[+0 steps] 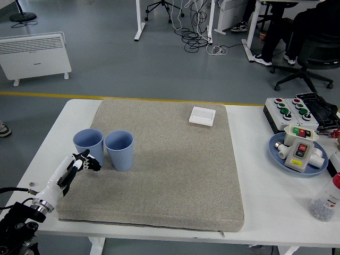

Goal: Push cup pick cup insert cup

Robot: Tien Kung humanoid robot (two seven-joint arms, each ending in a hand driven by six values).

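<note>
- I see my left hand (79, 165) at the lower left of the frame, its white forearm rising from the bottom left corner over the counter's near edge.
- Its black fingers (90, 163) are bunched loosely together and hold nothing; the fingertips sit against the lower side of the left light-blue ribbed plastic cup (88, 147), as far as I can tell.
- That left cup stands upright on the left part of the grey fabric mat (175, 170), open mouth up.
- A second light-blue ribbed plastic cup (119, 150) stands upright just to its right; the two rims look to be touching or very nearly so, and I cannot tell which.
- The mat covers most of the white counter (255, 175), with bare counter strips at the left and right.
- A small white square plate-like object (202, 115) lies on the mat near its upper right corner, well apart from the cups.
- At the right of the frame a round blue dish (279, 154) carries a white switch box with a red button (300, 151).
- Above it sits a black and white control box with green and red buttons (289, 110).
- A clear plastic bottle with a red cap (328, 200) stands at the lower right edge.
- My right hand does not appear in the frame.
</note>
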